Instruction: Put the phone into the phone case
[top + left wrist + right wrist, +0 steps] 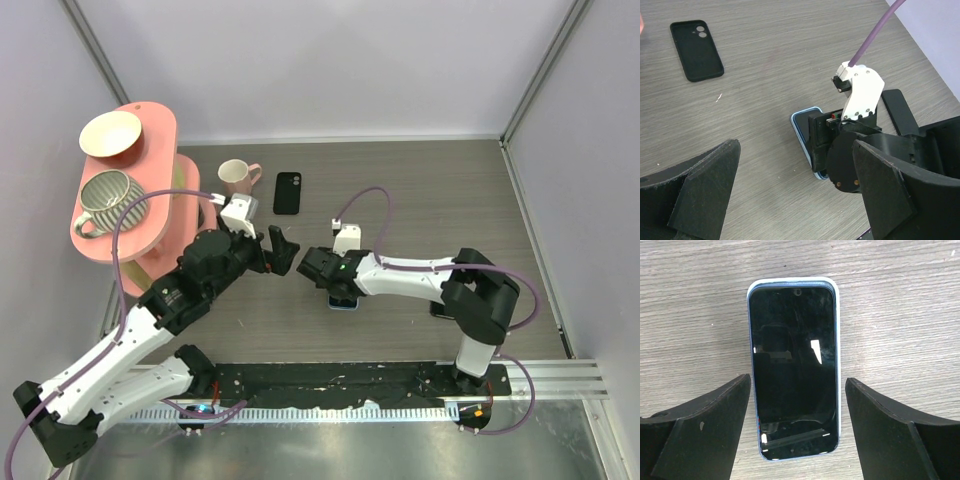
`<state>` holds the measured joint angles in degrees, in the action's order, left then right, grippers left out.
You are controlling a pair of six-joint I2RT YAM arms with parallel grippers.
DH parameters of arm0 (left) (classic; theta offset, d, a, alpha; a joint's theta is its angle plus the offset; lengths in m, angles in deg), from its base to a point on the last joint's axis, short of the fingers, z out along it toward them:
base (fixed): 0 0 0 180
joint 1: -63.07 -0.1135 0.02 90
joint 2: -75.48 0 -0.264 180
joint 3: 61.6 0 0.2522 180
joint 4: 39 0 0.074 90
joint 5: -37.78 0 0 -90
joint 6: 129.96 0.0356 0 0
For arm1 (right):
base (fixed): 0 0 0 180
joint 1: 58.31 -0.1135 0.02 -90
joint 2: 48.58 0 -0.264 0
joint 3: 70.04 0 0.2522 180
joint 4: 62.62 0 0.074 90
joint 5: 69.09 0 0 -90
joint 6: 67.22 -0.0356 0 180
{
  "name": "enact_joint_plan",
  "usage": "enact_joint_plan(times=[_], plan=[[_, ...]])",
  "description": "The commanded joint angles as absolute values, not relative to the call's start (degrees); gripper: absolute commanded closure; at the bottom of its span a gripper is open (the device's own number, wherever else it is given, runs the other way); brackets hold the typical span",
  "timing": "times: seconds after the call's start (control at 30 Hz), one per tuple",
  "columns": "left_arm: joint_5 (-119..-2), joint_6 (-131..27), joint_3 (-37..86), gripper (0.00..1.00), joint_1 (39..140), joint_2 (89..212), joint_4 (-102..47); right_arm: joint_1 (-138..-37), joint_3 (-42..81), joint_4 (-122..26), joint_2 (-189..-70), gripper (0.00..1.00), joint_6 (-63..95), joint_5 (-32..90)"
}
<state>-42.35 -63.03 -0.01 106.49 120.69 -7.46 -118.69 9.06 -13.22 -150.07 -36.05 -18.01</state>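
The light-blue phone point(794, 370) lies screen up on the wood table, its edge showing under the right wrist in the top view point(343, 303). My right gripper point(797, 382) is open and hangs tilted over it, one finger on each long side, with gaps to the phone. The black phone case point(287, 192) lies flat and empty further back, also in the left wrist view point(696, 50). My left gripper point(281, 250) is open and empty, just left of the right gripper, above the table. The phone also shows in the left wrist view point(801, 125).
A pink two-level stand point(150, 215) at the back left holds a cream bowl point(110, 133) and a striped mug point(105, 195). A pink mug point(237, 177) stands left of the case. A flat black piece point(897, 112) lies by the right arm. Walls enclose the table.
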Motion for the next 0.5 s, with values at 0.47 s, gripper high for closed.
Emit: enact_joint_plan(times=[0.47], plan=[[-45.79,-73.01,4.20,0.21,110.00,134.71,2.10,-104.92,-10.04,-35.29,-127.52,0.48,-16.70,4.98]])
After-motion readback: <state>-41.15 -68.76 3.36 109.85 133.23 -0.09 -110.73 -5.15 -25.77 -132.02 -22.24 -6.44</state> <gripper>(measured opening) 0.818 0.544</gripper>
